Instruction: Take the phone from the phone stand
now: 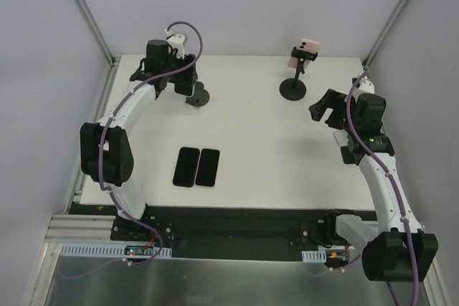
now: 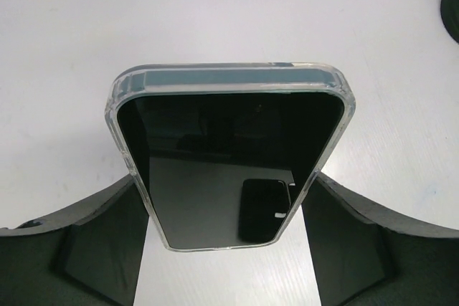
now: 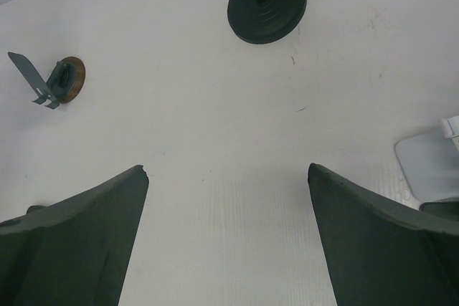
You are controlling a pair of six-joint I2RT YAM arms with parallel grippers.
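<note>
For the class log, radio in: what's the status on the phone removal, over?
Left gripper closed on the clear-cased phone. Right gripper open, empty. Nothing in the way; pink phone on the black stand, well clear.

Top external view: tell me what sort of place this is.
Likely a lab robot test cell: white table walled by plain grey panels, two arms bolted at its near edge, phones laid out.

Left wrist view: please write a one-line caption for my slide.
The left pincer grips a dark-screened phone in a clear case by its sides, above the white table.
</note>
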